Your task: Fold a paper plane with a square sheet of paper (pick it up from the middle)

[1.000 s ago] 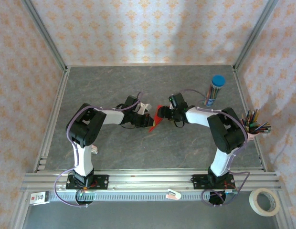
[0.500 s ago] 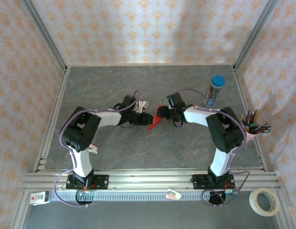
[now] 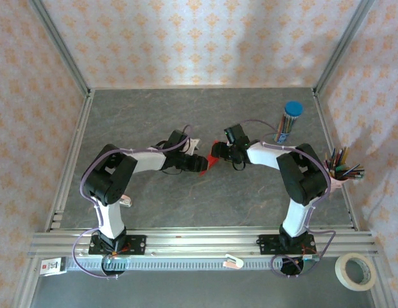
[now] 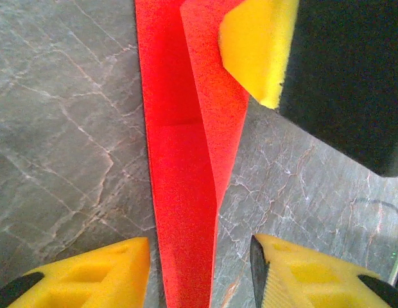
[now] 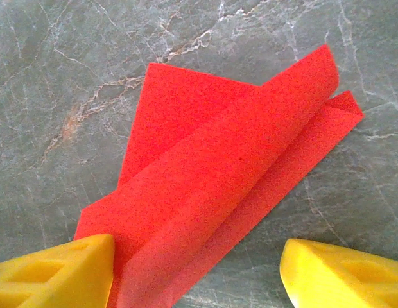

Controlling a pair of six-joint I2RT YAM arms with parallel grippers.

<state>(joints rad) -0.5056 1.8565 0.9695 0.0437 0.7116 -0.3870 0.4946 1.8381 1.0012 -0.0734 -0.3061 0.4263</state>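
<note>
Though a white tag sat on the near rail, its print was too small to read. Middle of table: folded red paper, one flap curling up. Left gripper parted astride its narrow end; right gripper spread wide, ungrasping. Far right edge: blue-capped pencil tube.

The paper plane is bright red and part-folded into a long, narrow, creased wedge lying on the grey tabletop. It runs lengthwise through the gap of the left tool. Its wider layered end, one flap curling up, touches one finger of the right tool.
</note>
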